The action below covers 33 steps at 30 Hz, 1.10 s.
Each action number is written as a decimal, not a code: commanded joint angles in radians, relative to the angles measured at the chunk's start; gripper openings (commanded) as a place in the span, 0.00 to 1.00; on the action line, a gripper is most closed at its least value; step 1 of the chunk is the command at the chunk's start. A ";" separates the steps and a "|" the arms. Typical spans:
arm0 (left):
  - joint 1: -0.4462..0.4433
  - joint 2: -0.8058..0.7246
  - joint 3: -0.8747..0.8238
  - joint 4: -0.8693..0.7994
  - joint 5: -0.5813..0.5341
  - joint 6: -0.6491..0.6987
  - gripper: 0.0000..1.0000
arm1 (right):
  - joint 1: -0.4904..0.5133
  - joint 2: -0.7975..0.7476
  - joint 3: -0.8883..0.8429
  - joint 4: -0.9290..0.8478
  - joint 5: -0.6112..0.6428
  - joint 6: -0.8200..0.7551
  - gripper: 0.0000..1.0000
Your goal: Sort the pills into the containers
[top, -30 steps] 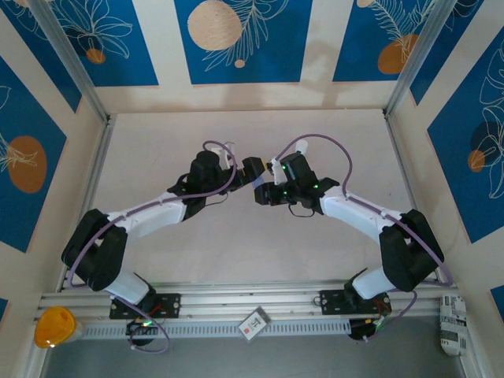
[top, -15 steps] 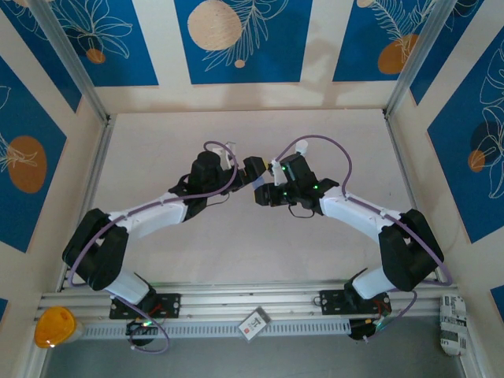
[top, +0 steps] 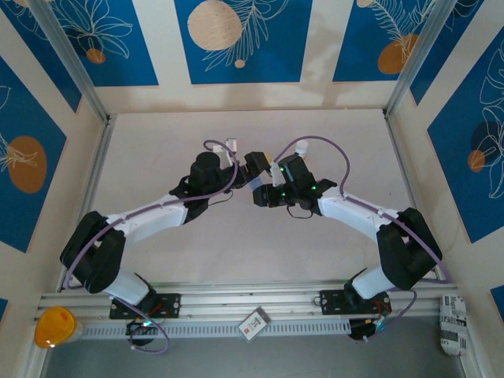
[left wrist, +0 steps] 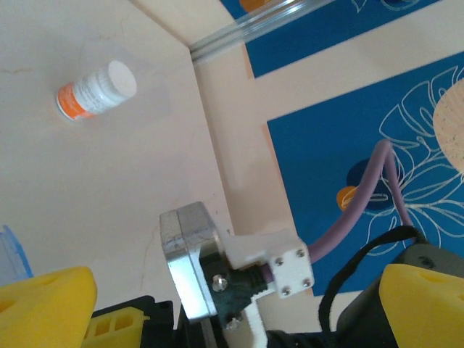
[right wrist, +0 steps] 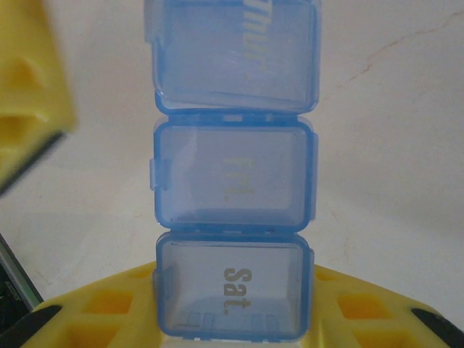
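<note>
right wrist: right gripper nearly closed, pinching blue pill box.

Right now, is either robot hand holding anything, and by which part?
The right gripper is shut on the blue pill box, pinching it at the end marked Sat. The left gripper is open and holds nothing.

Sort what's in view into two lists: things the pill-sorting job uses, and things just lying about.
Job in hand:
- blue pill box, gripped at its Sat. end
- right tool, shut on the box
- left tool, open, close by

Lying about:
- orange bottle with white cap, untouched
- orange-yellow object
- white card
</note>
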 commanded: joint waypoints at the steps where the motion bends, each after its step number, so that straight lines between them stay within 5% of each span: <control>1: 0.021 -0.076 -0.036 -0.058 -0.093 0.036 1.00 | -0.009 -0.008 -0.033 0.007 -0.019 0.005 0.28; 14: 0.216 -0.172 -0.148 -0.235 -0.105 0.144 1.00 | 0.021 0.123 0.026 -0.107 0.055 -0.137 0.30; 33: 0.238 -0.146 -0.198 -0.196 -0.065 0.117 1.00 | 0.185 0.332 0.130 -0.194 0.256 -0.255 0.38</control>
